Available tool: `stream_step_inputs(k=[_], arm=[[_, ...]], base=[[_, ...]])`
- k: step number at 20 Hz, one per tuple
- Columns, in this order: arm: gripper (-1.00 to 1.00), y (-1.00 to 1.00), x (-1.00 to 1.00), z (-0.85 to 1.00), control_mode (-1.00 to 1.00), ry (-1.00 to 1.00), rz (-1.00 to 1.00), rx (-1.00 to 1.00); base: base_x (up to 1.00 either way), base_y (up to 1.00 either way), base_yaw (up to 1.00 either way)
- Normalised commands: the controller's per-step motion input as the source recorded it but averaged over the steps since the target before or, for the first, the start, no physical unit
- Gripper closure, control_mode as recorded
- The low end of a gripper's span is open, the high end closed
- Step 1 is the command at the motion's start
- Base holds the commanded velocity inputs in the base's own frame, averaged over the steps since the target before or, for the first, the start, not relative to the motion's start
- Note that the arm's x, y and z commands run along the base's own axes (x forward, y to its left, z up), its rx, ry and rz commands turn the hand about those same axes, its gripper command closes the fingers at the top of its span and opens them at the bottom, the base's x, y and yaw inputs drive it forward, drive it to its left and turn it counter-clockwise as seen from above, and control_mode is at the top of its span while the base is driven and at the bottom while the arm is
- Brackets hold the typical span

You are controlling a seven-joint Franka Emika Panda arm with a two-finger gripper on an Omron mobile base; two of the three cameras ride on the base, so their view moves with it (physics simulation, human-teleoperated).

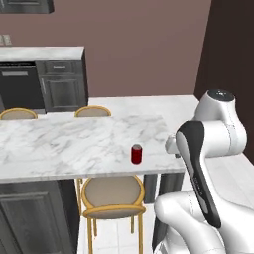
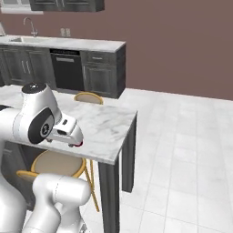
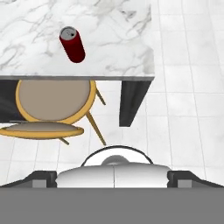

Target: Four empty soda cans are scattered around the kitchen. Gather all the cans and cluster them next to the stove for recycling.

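Soda can (image 1: 137,154), one: dark red cylinder with silver top, upright, standing alone on the white marble table (image 1: 59,144) close to its near long edge, toward the right end, short of the corner.

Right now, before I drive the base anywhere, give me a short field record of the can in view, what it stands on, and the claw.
can: one red soda can, silver top, upright
support: marble island counter, can near its front edge toward the right end
below: cushioned chair tucked under that edge
claw: open, holding nothing
contact: none, can stands free
stove: not visible from here
background: dishwasher and sink faucet on far counter
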Motion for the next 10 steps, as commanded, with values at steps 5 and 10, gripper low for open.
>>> stream_step_inputs(k=[5, 10], arm=[[-1.00, 0.00, 0.00, 0.00, 1.00, 0.00, 0.00, 0.00], [-1.00, 0.00, 0.00, 0.00, 1.00, 0.00, 0.00, 0.00]], base=[[0.65, 0.22, 0.16], [0.23, 0.24, 0.10]])
